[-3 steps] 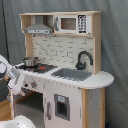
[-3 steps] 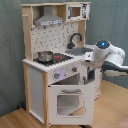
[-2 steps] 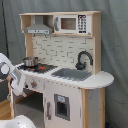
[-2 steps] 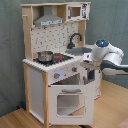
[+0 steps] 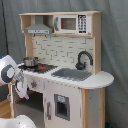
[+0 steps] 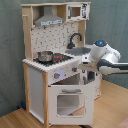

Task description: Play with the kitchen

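Note:
The kitchen (image 5: 70,92) is a white and light-wood toy unit with a grey sink (image 5: 72,75), a black faucet (image 5: 83,59), a range hood (image 5: 39,29) and a microwave (image 5: 70,23). A small metal pot (image 5: 30,61) stands on the stovetop. In the second exterior view the kitchen (image 6: 35,85) shows its knobs (image 6: 59,75) and an oven door (image 6: 67,102) that looks ajar. My gripper (image 6: 84,70) hangs from the white arm close to the kitchen's front, beside the counter edge above the oven. In the first exterior view the gripper (image 5: 24,89) sits low at the kitchen's left end.
A grey curtain (image 5: 115,45) hangs behind the kitchen. The floor (image 6: 107,112) is light wood. A white rounded part of the robot (image 5: 17,122) fills the bottom left corner of the first exterior view. The arm's thick white links (image 6: 107,55) reach in from the second exterior view's right.
The arm has shifted slightly toward the kitchen's front. The pot and the kitchen's other parts stay as they were.

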Controlling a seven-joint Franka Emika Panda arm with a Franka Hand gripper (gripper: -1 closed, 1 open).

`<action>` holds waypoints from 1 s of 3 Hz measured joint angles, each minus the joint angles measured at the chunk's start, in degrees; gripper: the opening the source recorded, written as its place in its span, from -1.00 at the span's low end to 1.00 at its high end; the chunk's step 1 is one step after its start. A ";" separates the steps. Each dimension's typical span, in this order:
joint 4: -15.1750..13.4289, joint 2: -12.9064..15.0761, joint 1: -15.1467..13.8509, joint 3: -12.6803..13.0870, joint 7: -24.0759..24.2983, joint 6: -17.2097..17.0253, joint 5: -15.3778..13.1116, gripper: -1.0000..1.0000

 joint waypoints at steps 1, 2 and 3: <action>-0.51 1.17 -1.21 1.70 -3.76 2.32 3.79 1.00; -0.52 2.37 -2.54 4.58 -7.22 4.46 8.42 1.00; -0.52 3.00 -3.70 7.61 -9.71 6.36 13.07 1.00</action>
